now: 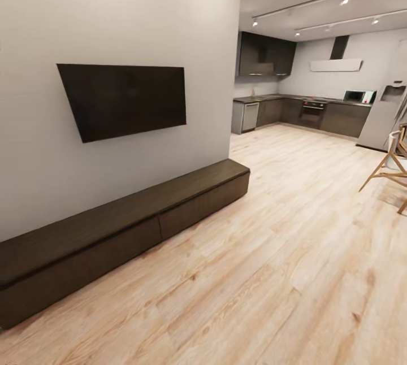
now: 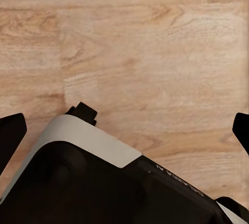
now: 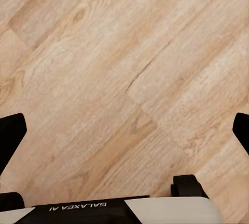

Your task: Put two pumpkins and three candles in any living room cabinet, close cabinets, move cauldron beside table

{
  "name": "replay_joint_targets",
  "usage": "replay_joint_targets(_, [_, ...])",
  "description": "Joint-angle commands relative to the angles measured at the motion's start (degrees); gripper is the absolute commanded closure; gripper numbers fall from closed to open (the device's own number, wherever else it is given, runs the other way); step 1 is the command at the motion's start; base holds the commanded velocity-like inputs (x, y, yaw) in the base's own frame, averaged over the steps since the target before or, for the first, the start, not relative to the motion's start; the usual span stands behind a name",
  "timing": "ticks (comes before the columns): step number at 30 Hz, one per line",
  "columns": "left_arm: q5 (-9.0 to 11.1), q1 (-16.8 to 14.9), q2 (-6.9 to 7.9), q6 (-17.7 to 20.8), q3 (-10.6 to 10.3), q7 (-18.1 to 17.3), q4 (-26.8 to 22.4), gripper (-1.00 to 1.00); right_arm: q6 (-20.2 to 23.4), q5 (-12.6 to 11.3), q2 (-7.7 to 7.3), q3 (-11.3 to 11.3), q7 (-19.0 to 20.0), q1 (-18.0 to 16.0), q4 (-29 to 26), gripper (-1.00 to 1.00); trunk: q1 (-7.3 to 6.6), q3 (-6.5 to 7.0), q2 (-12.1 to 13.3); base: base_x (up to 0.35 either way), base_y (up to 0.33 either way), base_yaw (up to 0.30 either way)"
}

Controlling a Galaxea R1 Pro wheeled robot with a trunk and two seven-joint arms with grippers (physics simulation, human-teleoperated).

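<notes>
The cabinet (image 1: pixel 121 224), a long low dark-brown unit, runs along the white wall at the left of the head view. Both flat drawer fronts sit flush and closed, and its top is bare. The pumpkins, candles, cauldron and table are out of view. In the left wrist view my left gripper (image 2: pixel 125 130) hangs open over the plank floor, its dark fingertips (image 2: pixel 11 130) far apart at the picture's edges and part of my own base below it. My right gripper (image 3: pixel 125 130) is open in the same way above the floor, holding nothing.
A black TV (image 1: pixel 124 99) hangs on the wall above the cabinet. Light wood floor (image 1: pixel 271 252) stretches ahead to a dark kitchen (image 1: pixel 299 111) at the back. A wooden-legged chair (image 1: pixel 390 167) stands at the right edge, with a fridge (image 1: pixel 387 116) behind it.
</notes>
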Motion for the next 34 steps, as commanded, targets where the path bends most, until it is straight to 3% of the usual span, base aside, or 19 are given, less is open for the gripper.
replay_joint_targets(1, [0.27, -0.03, -0.01, -0.15, -0.47, 0.28, 0.0, -1.0, -0.32, -0.36, 0.06, 0.48, -0.07, -0.08, 0.21, -1.0, 0.01, -0.07, -0.04, 0.07, -0.009, 0.078])
replay_joint_targets(18, [0.47, -0.02, 0.15, -0.21, -0.46, 0.28, 0.0, -1.0, -1.14, -0.26, 0.02, 0.33, -0.15, -0.08, 0.22, -1.0, 0.01, -0.11, -0.04, 0.007, 0.024, 0.12])
replay_joint_targets(24, [0.65, 0.12, 0.22, -0.23, -0.39, 0.34, 0.0, -1.0, -1.47, -0.11, -1.0, 0.31, -0.11, -0.09, -0.05, -1.0, 0.01, -0.12, -0.04, 0.0, 0.015, 0.019])
replay_joint_targets(34, [0.8, 0.1, 0.34, -0.24, -0.04, 0.37, 0.0, -1.0, -1.51, -0.12, -1.28, 0.32, -0.05, -0.09, -0.04, -1.0, 0.01, -0.12, -0.04, 0.0, 0.001, 0.001])
